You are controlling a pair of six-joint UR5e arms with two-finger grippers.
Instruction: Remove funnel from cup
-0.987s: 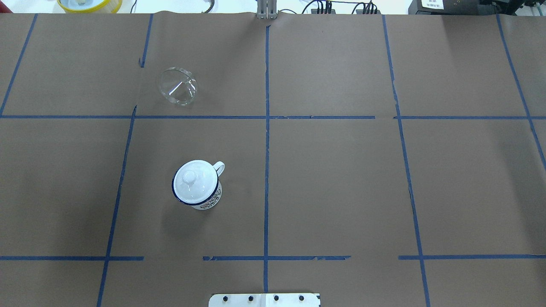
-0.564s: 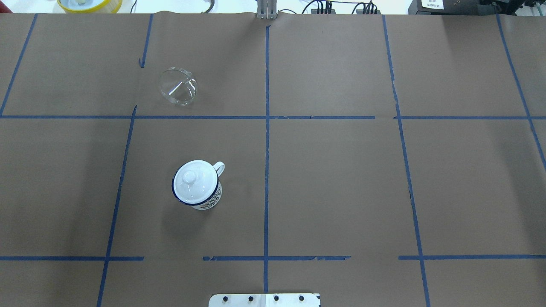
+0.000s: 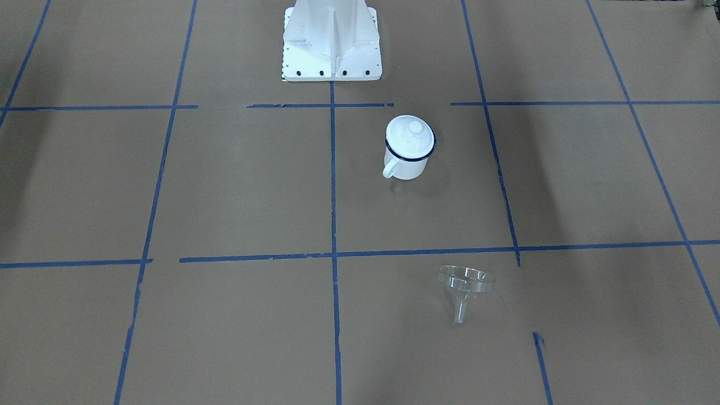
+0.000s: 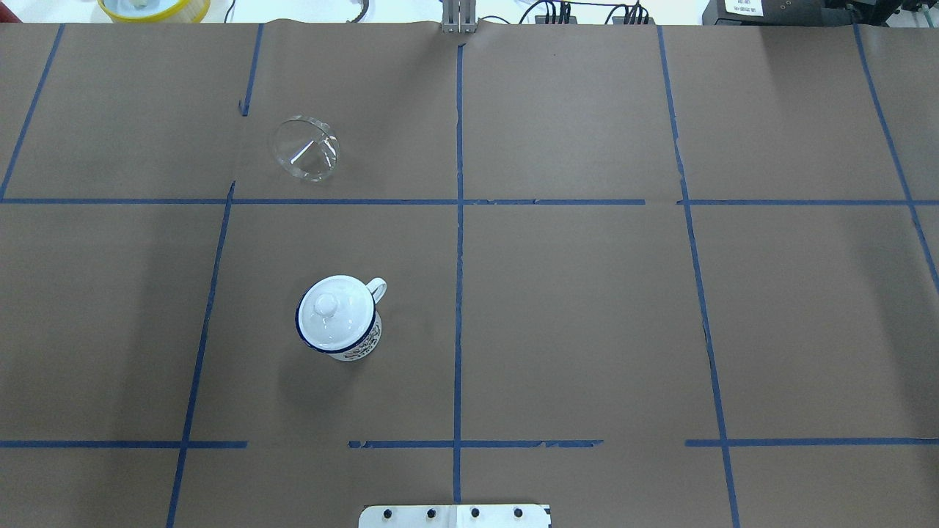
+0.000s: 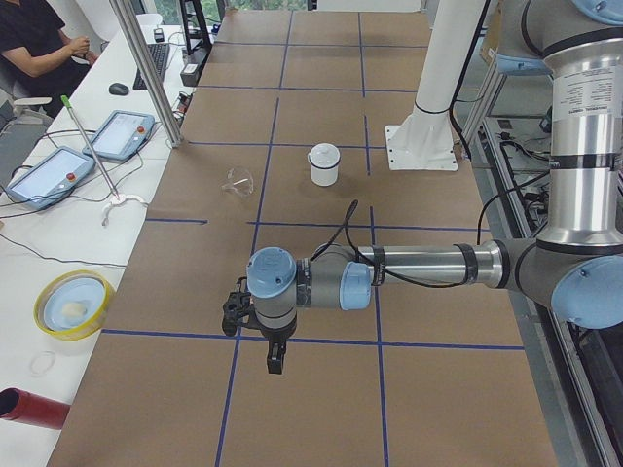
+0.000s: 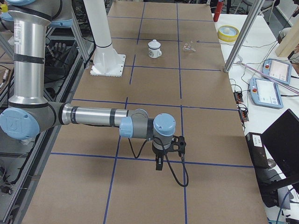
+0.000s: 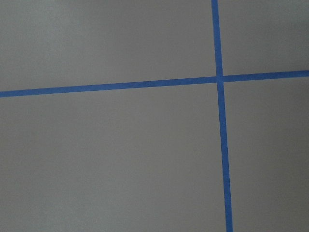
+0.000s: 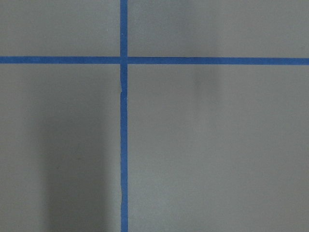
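Observation:
The clear funnel point(image 4: 307, 149) lies on its side on the brown paper, apart from the cup, at the far left of the overhead view; it also shows in the front view point(image 3: 466, 284). The white cup point(image 4: 364, 343) with a dark blue rim stands upright nearer the robot, with a white knobbed lid point(image 4: 334, 312) on top. In the front view the cup point(image 3: 406, 164) and its lid point(image 3: 410, 136) show again. My left gripper point(image 5: 275, 362) and right gripper point(image 6: 159, 164) show only in the side views, far from both objects, pointing down over the table ends. I cannot tell whether they are open or shut.
The robot's white base point(image 3: 332, 45) stands at the table's near edge. A yellow bowl point(image 4: 154, 7), a metal post point(image 5: 146, 68), tablets point(image 5: 122, 134) and a seated operator point(image 5: 39, 39) are beyond the far edge. Blue tape lines cross the paper.

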